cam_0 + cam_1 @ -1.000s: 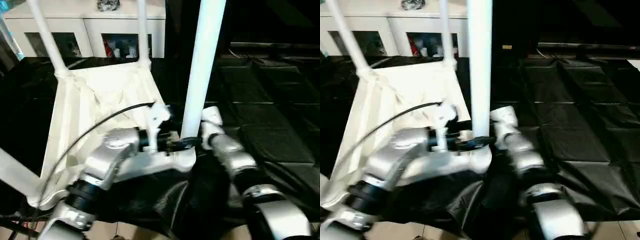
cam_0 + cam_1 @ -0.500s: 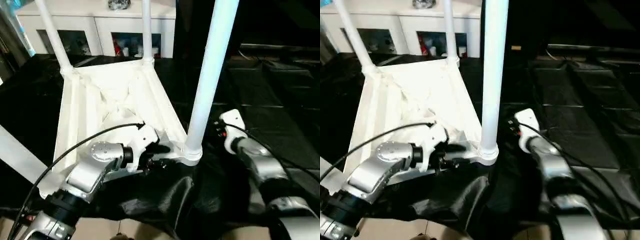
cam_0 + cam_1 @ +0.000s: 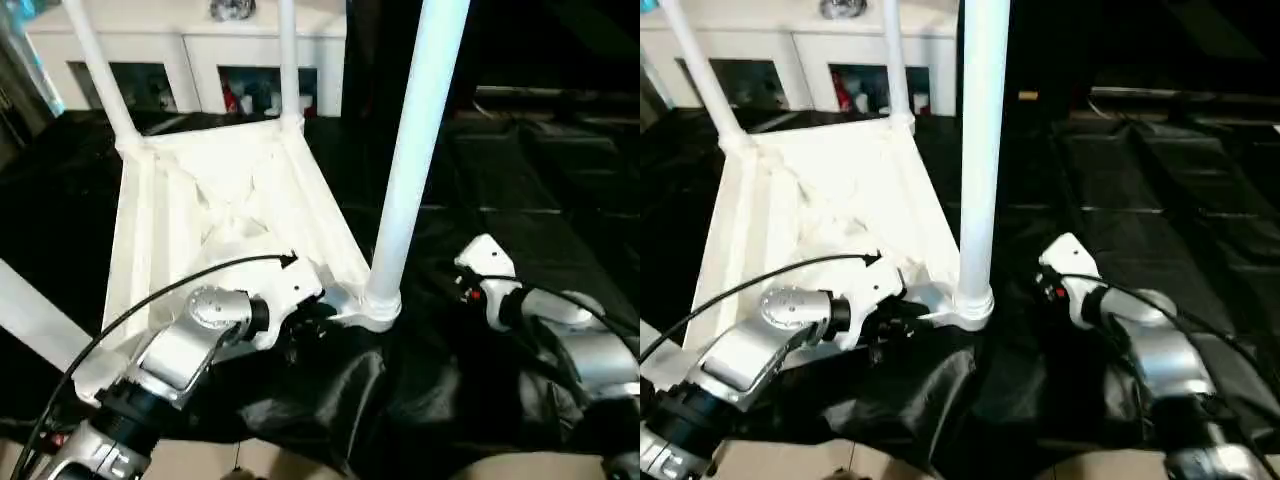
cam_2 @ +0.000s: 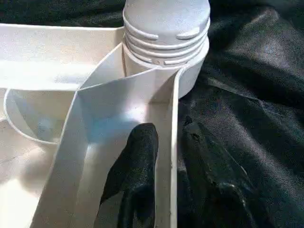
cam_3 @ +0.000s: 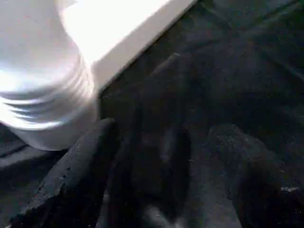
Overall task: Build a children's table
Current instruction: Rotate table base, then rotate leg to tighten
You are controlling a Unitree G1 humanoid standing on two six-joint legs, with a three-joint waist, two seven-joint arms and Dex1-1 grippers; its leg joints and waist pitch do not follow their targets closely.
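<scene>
On black cloth (image 3: pixel 520 250), table (image 3: pixel 220 200) lies upside down. Your L gripper (image 4: pixel 166 156) pinches its rim beside leg (image 3: pixel 415 150), prob. steadying; R gripper (image 5: pixel 161 156) hangs open, empty.

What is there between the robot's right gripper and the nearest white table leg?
Just wrinkled black cloth. In the head views the right gripper, open, sits apart from the near leg of the upturned table, with bare cloth across the gap.

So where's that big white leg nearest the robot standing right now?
In the left eye view the leg stands upright in the upturned table's near right corner socket, between the left gripper and right gripper.
</scene>
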